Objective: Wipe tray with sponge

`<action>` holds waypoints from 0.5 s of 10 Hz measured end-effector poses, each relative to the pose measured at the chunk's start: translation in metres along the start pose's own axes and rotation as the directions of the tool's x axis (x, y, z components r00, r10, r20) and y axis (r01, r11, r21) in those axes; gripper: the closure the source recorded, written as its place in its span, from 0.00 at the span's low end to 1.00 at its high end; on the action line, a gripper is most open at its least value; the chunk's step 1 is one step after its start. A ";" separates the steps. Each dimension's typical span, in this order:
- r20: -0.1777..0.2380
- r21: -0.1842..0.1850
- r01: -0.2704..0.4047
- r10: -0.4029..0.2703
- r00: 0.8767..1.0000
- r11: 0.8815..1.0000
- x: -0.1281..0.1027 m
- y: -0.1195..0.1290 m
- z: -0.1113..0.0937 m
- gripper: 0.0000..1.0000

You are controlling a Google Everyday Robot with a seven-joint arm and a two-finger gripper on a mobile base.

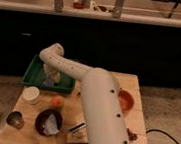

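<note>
A green tray (33, 71) sits at the back left of the wooden table (132, 85). My white arm reaches from the lower right over the table and bends down into the tray. My gripper (51, 77) is down inside the tray, near its middle, pressed on something pale that looks like the sponge (49, 81). The arm's wrist hides most of the sponge and part of the tray floor.
On the table stand a white cup (30, 95), an orange fruit (56, 101), a dark bowl (49, 122) with a pale wrapper, a metal cup (15, 119), an orange bowl (126, 99) and a packet (78, 133). A dark counter wall stands behind.
</note>
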 end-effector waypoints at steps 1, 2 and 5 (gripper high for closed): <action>-0.012 -0.003 -0.015 0.015 1.000 1.000 0.005 0.010 -0.006 1.00; -0.021 -0.004 -0.032 0.031 0.999 0.999 0.012 0.018 -0.011 1.00; -0.058 -0.007 -0.082 0.081 0.995 0.997 0.039 0.027 -0.022 1.00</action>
